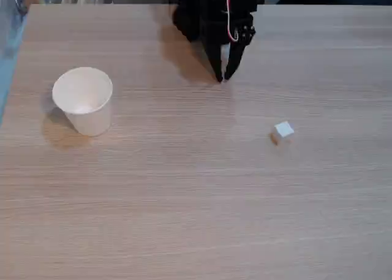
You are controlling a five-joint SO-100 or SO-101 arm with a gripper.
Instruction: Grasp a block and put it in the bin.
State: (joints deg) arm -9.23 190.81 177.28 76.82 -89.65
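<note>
Fixed view: black gripper (223,78) at upper centre, fingers (215,65) nearly closed, tips almost meeting, holding nothing, pointed down at the surface (196,219). Block (283,132), 1 tiny white cube, loose at right of centre, well apart from gripper. Bin (83,100), white paper cup, upright at left, mouth open, likely ready to receive.
</note>
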